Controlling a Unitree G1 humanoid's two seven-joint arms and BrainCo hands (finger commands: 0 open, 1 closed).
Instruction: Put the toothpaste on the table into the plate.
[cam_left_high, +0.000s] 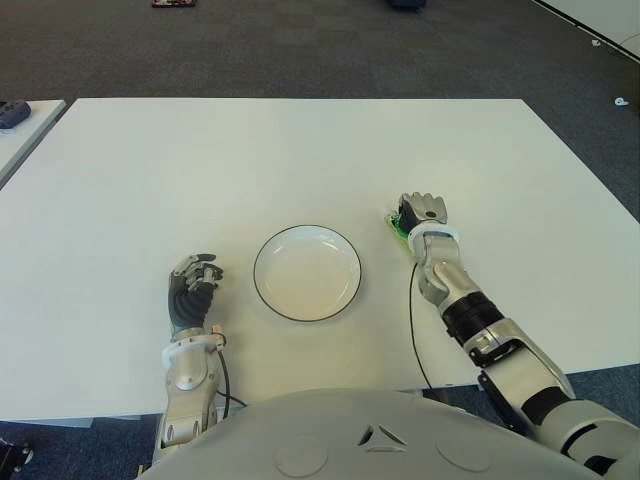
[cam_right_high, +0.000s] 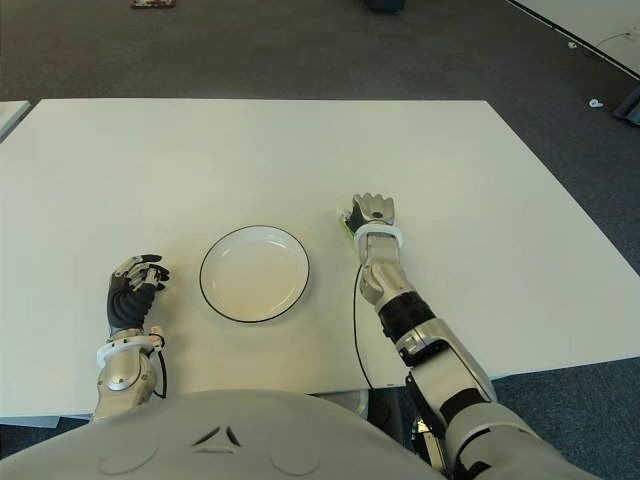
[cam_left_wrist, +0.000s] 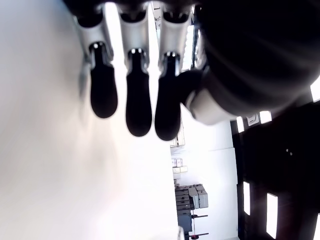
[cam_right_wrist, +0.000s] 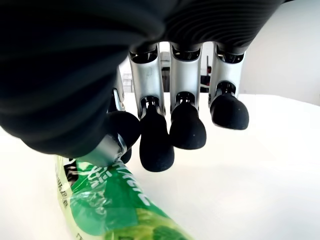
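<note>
Meanwhile, plate (cam_left_high: 307, 272) without toothpaste (cam_right_wrist: 107, 200).

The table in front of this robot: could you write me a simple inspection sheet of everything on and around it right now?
Surface: white table, mostly bare.
Job's things: green toothpaste lies on the table just right of the white plate; nothing lies in the plate.
Clutter: nothing seen on this table.
Hands: right hand is over the toothpaste, fingers hanging above it, not closed on it; left hand shows left of the plate, holding nothing.
Cables: a thin black cable runs along the right forearm; another shows at the left wrist.
Surroundings: dark carpet floor; part of another table at far left.
</note>
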